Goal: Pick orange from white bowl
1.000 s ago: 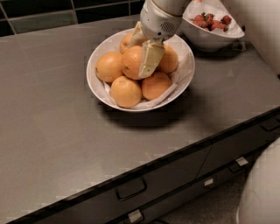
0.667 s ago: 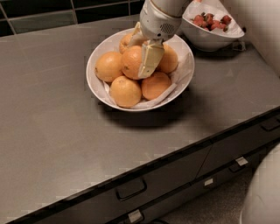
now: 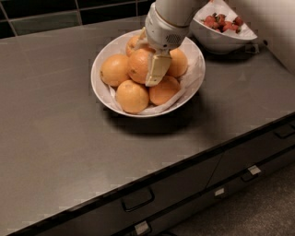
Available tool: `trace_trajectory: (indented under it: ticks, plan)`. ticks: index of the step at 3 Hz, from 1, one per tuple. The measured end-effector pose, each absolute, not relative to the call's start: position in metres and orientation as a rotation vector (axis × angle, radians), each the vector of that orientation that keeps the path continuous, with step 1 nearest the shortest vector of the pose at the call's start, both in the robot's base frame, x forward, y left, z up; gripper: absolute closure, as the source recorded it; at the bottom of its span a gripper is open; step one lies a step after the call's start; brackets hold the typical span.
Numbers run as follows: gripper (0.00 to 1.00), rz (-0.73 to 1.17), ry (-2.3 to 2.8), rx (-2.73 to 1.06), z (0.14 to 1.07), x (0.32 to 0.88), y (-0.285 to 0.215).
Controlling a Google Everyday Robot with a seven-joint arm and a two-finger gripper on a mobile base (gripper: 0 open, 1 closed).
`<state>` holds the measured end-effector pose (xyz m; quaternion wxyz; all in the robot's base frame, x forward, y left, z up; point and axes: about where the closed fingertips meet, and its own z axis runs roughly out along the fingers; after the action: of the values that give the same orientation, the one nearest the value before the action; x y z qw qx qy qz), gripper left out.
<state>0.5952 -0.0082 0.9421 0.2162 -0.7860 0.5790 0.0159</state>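
The white bowl [image 3: 103, 94] stands on the dark counter at the back middle, lined with crumpled white paper and heaped with several oranges. The orange [image 3: 137, 67] lies on top of the heap at its centre. My gripper [image 3: 146, 62] reaches down from the upper right and is part open around this orange. One cream finger [image 3: 156, 69] stands by its right side. The other finger is mostly hidden behind the fruit on the far left. The orange still rests on the heap.
A deeper white bowl [image 3: 216, 44] with red fruit stands at the back right, close to my arm. The counter's front edge runs diagonally, with drawers and handles [image 3: 137, 198] below. A dark tiled wall [image 3: 41, 14] lies behind.
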Motion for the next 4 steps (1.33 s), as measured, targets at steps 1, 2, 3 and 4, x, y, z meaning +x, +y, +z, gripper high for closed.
trace_trajectory:
  ticks: [1, 2, 3, 4]
  plan:
    - [0.32, 0.044, 1.605, -2.178, 0.943, 0.5948, -0.0084]
    - [0.51, 0.029, 1.607, -2.177, 0.9417, 0.5955, -0.0089]
    - [0.74, 0.029, 1.607, -2.177, 0.9417, 0.5955, -0.0089]
    - [0.97, 0.029, 1.607, -2.177, 0.9417, 0.5955, -0.0089]
